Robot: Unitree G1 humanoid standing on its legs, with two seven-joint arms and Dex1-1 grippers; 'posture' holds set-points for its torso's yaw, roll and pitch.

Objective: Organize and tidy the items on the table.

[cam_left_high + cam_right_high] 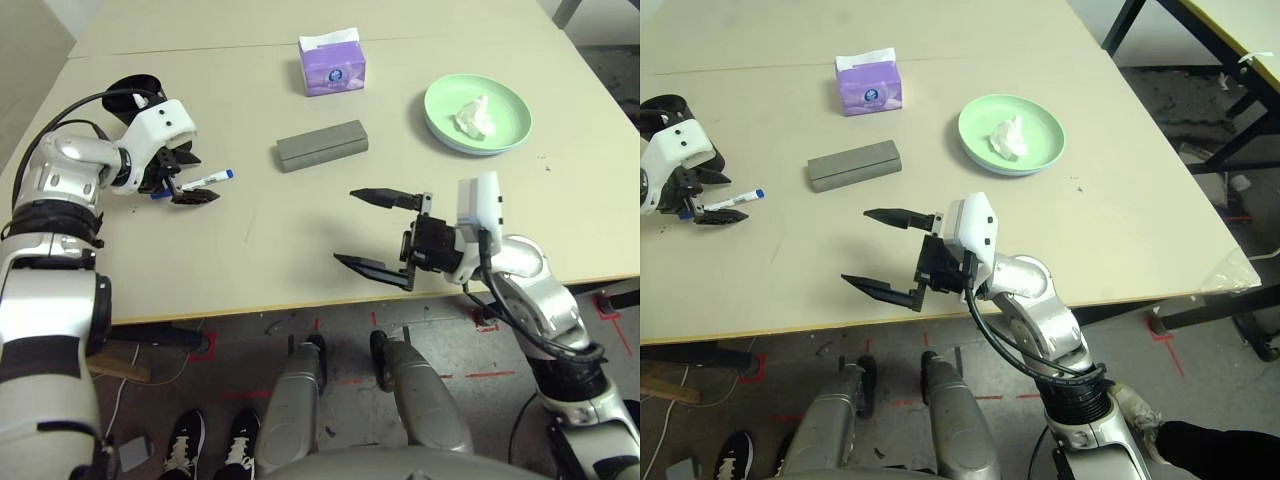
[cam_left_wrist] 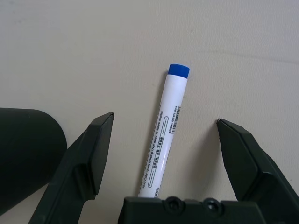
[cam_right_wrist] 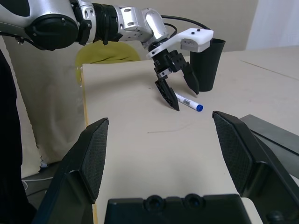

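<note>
Table: large pale beige matte table (image 1: 300, 250) with a thin seam across its far part; its near edge runs in front of the robot.
Left gripper: the left gripper (image 2: 161, 154) points down over the left side of the table; its two black fingers stand wide apart, one on each side of a marker, neither touching it.
Marker: white plastic marker with a blue cap (image 2: 166, 130) lying flat on the table between the left gripper's fingers, cap end pointing toward the wrist.
Cup: tall black cup (image 3: 208, 63) standing upright on the table just behind the left gripper.
Right gripper: the right gripper (image 1: 378, 232) hangs above the near edge of the table, pointing toward the robot's left; its fingers are spread wide and hold nothing.
Glasses case: long grey rectangular glasses case (image 1: 322, 146) lying closed near the middle of the table.
Tissue box: purple tissue box (image 1: 332, 66) with white tissue at its top, beyond the case.
Plate: round pale green plate (image 1: 505, 112) to the right; a crumpled white tissue (image 1: 471, 117) lies in it.
</note>
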